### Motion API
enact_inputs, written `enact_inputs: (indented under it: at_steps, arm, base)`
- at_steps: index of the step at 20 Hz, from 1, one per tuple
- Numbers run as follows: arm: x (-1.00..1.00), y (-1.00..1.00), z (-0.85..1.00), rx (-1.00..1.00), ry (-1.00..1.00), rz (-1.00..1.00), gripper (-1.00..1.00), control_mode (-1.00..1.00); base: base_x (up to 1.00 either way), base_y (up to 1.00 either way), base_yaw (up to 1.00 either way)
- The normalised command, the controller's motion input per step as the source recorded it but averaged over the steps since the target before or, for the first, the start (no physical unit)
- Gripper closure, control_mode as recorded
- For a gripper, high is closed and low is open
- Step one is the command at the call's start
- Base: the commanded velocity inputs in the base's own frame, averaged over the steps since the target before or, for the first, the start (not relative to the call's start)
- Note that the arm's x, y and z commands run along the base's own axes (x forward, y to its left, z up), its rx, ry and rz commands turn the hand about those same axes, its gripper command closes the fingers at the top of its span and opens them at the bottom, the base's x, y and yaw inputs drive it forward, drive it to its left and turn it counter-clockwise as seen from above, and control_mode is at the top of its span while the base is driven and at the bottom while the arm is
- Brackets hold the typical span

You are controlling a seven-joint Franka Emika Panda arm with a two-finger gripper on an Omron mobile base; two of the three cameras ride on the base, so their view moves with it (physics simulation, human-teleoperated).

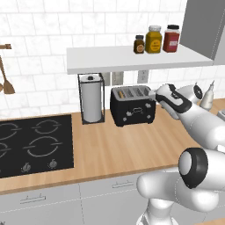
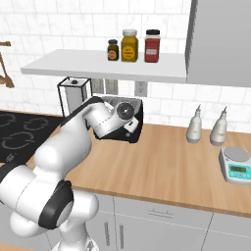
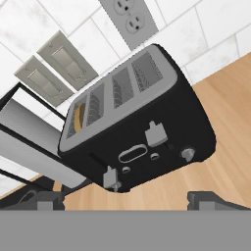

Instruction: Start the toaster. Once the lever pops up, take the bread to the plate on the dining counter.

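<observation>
Toaster [image 1: 132,105] upright on wood counter [image 1: 118,145], near the tiled back wall, under the white shelf [image 1: 132,59]. Black body, silver slotted top, pale knobs on the front. In hand view, tilted across the frame [image 3: 142,132]; two levers on the front, one higher at right, one lower at left. Bread [image 3: 77,117] down in the leftmost slot, just a tan-yellow edge showing. In left base view, a hint of yellow in the left slot [image 1: 120,93].

Just left of toaster, paper towel roll [image 1: 91,99] in a black wire holder. Behind, on the wall, outlet [image 3: 128,19] and two switch plates [image 3: 54,66]. Farther left, black hob [image 1: 30,145] set into the counter. On the shelf, three jars [image 1: 154,39]: small dark, yellow, red.

Hand [image 3: 130,198] spread fully wide, holding nothing, fingertips [image 3: 46,200] short of the toaster front, not touching. In left base view, hand end of arm [image 1: 154,95] just right of toaster, close by its side. In right base view, arm in front of toaster [image 2: 135,115], hiding most of it.

Right along the counter, two pale bottles [image 2: 206,127] and a scale [image 2: 236,164], well apart from toaster.
</observation>
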Motion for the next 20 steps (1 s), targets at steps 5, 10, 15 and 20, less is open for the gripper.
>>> enact_inputs:
  at_steps: [5,10,15,20]
  arm:
    - [0.00,0.00,0.00,0.00,0.00,0.00,-1.00,-1.00]
    - [0.00,0.00,0.00,0.00,0.00,0.00,-1.00,-1.00]
    - [0.00,0.00,0.00,0.00,0.00,0.00,-1.00,-1.00]
    - [0.00,0.00,0.00,0.00,0.00,0.00,-1.00,-1.00]
  base:
    - [0.00,0.00,0.00]
    - [0.00,0.00,0.00]
    - [0.00,0.00,0.00]
    - [0.00,0.00,0.00]
